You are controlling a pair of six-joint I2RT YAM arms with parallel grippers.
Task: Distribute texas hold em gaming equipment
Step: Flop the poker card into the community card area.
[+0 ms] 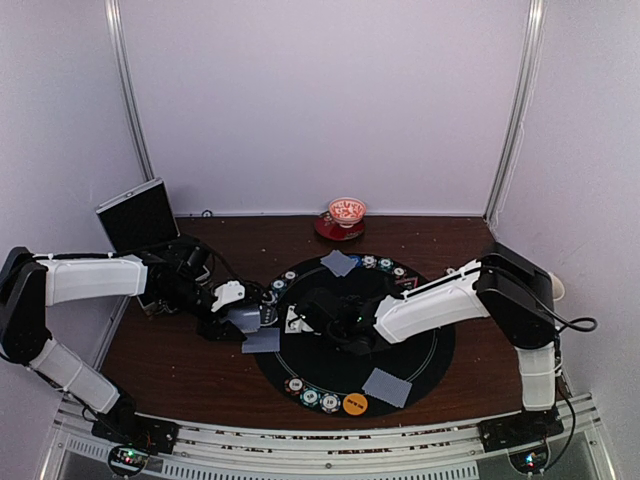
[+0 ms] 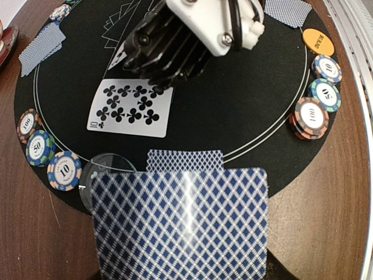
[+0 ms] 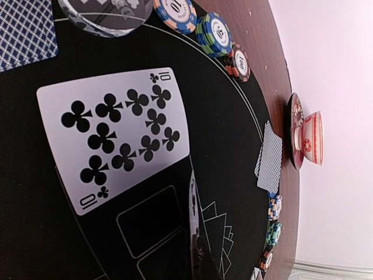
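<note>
Ten of clubs lies face up, centre-left of frame, long axis running left-right. My left gripper clamps the diamond-backed deck; right gripper closed.

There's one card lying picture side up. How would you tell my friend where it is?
Find the big round black mat on the brown table. Near the mat's middle, one card lies flat. It is the only card in view lying face up, white with ten black clubs, while the other flat cards show blue criss-cross backs.
</note>
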